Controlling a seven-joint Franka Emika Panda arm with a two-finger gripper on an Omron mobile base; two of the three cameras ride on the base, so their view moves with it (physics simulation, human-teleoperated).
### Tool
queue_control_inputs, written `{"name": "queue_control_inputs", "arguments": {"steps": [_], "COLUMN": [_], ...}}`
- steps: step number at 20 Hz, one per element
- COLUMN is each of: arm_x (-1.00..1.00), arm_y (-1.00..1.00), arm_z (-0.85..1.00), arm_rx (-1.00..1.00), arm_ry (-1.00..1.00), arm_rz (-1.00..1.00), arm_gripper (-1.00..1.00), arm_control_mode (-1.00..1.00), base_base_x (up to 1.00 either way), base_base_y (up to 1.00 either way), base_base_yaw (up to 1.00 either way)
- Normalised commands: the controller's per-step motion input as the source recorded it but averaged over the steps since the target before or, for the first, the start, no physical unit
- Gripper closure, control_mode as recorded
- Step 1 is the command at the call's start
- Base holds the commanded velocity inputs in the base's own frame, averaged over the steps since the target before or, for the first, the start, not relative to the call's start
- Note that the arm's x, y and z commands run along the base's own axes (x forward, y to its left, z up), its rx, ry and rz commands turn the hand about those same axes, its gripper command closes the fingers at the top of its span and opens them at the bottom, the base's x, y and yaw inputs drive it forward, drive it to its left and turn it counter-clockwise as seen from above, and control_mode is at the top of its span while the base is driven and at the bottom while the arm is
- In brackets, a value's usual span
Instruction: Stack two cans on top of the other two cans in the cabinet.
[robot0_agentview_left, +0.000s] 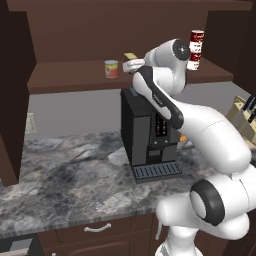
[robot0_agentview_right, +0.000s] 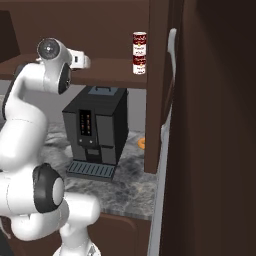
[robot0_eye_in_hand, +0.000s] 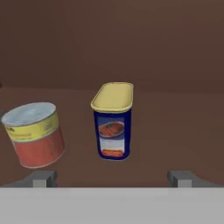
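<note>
Fingertips of the open pincer (robot0_eye_in_hand: 112, 178) frame the bottom of the hand view, spread wide and holding nothing, touching nothing. Beyond them the dark brown cabinet (robot0_agentview_left: 75, 30) holds its long shelf (robot0_agentview_left: 70, 79) above the grey stone table (robot0_agentview_left: 65, 175) and a black coffee machine (robot0_agentview_left: 150, 135). At the shelf's right end, one red-and-white can (robot0_agentview_left: 197, 41) already stands on a second red-and-white can (robot0_agentview_left: 193, 62), so one stack appears done. The blue tin (robot0_eye_in_hand: 113, 122) with its yellow top stands upright, centred ahead of the pincer; the short red can (robot0_eye_in_hand: 36, 134) sits beside it, apart. Likely next: grasp the tin. Advance straight until both fingers flank its broad sides, grip mid-height, lift clear, then set it squarely on the short can's flat lid.
</note>
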Motion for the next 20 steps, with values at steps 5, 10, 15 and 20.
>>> {"name": "queue_control_inputs", "arguments": {"steps": [5,10,15,20], "arm_x": [0.28,0.23,0.19,0.20], "arm_y": [0.12,0.05,0.00,0.00], "arm_z": [0.02,-0.04,-0.14,-0.12], "arm_rx": [0.00,0.00,0.00,0.00], "arm_ry": [0.10,0.05,0.00,-0.01], "arm_rz": [0.00,0.00,0.01,0.02], "arm_gripper": [-1.00,-1.00,-1.00,-1.00], "arm_control_mode": [-1.00,-1.00,-1.00,-1.00], "base_base_x": [0.00,0.00,0.00,0.00], "base_base_y": [0.00,0.00,0.00,0.00], "base_base_yaw": [0.00,0.00,0.00,0.00]}}
